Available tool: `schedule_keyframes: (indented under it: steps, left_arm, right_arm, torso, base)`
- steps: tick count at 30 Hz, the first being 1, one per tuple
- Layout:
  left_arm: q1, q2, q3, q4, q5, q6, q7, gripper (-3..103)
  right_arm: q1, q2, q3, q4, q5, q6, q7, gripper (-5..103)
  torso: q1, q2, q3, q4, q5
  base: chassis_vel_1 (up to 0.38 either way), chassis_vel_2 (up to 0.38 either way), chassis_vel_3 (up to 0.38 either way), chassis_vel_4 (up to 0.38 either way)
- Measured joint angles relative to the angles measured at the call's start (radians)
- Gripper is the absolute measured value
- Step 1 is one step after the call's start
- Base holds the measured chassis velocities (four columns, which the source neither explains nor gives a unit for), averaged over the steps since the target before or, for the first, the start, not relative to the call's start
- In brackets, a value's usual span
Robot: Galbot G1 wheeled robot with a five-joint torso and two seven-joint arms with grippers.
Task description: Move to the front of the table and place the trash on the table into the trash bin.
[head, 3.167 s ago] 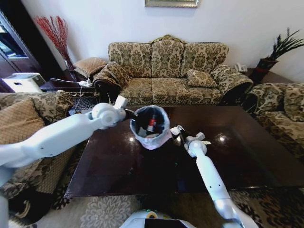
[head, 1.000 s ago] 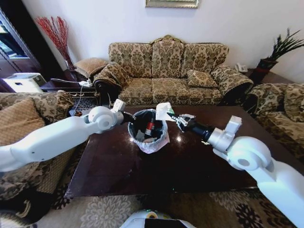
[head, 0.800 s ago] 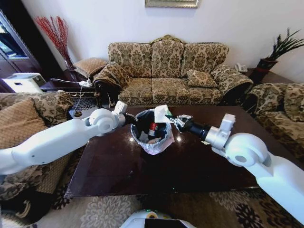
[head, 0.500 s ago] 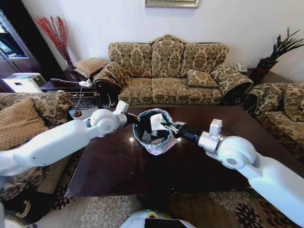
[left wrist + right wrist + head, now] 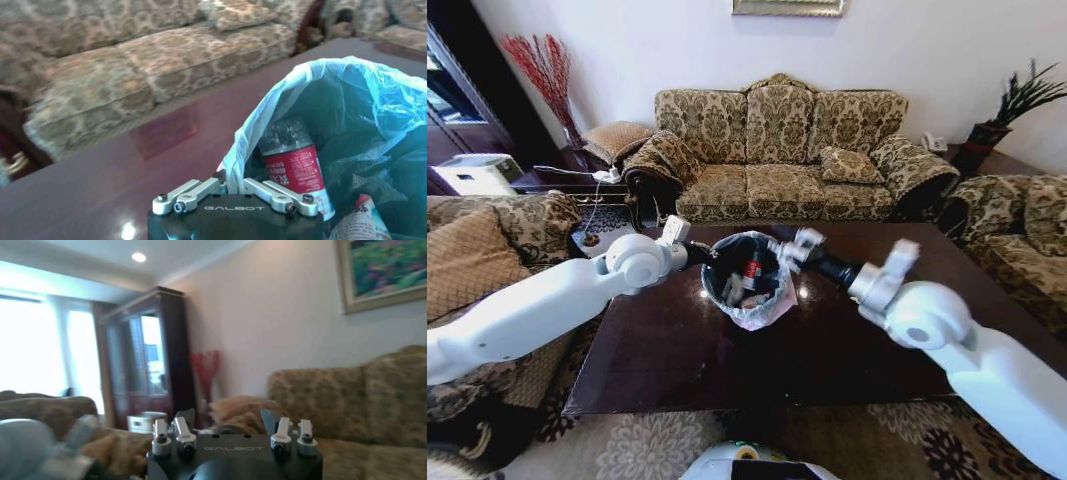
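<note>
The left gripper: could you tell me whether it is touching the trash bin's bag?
Touching: in the left wrist view, the left gripper is shut on the trash bin's bag rim.

White glossy rounded arm shells are showing, with ball-like joints; left gripper (image 5: 227,186) and right gripper (image 5: 227,426) are showing black housings lettered GALBOT, silver screwed finger brackets.

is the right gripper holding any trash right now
No, the right gripper has its fingers spread apart with nothing between them.
</note>
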Motion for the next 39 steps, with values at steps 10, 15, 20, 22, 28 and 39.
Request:
schedule_keyframes:
  steps: [10, 15, 20, 22, 28, 39]
  left_arm:
    - [0.416, 0.191, -0.426, -0.093, 0.041, -0.017, 0.035, 0]
    - [0.447, 0.197, -0.453, -0.083, 0.036, -0.017, 0.038, 0]
    - [0.442, 0.203, -0.453, -0.084, 0.035, -0.019, 0.040, 0]
    - [0.444, 0.207, -0.453, -0.087, 0.035, -0.019, 0.040, 0]
    - [0.440, 0.204, -0.447, -0.091, 0.034, -0.019, 0.040, 0]
    - [0.428, 0.178, -0.421, -0.096, 0.034, -0.019, 0.037, 0]
  right_arm:
    - [-0.478, 0.004, 0.336, -0.281, -0.293, -0.068, -0.314, 99]
    - [-0.522, 0.040, 0.323, -0.388, -0.387, 0.003, -0.333, 100]
    - [-0.519, 0.067, 0.299, -0.460, -0.424, 0.031, -0.335, 100]
    - [-0.522, 0.073, 0.288, -0.502, -0.443, 0.060, -0.338, 100]
    - [-0.499, 0.088, 0.267, -0.586, -0.498, 0.147, -0.321, 100]
    - [-0.388, 0.201, 0.187, -0.644, -0.563, 0.117, -0.302, 100]
  torso:
    - [-0.001, 0.000, 0.000, 0.0007, 0.0019]
    - [0.000, 0.000, 0.000, -0.0002, 0.0003]
    - [0.000, 0.000, 0.000, -0.0007, 0.0000]
    - [0.000, 0.000, 0.000, -0.0005, -0.0002]
    - [-0.001, 0.000, 0.000, -0.0011, 0.0004]
    - [0.000, 0.000, 0.000, -0.0003, -0.0014]
  base:
    - [0.003, -0.001, 0.001, 0.009]
    - [0.019, -0.125, 0.010, 0.143]
    - [-0.051, -0.228, 0.051, 0.264]
    - [-0.110, -0.337, 0.106, 0.323]
    - [-0.141, -0.313, 0.128, 0.301]
    - [-0.053, -0.031, 0.044, 0.019]
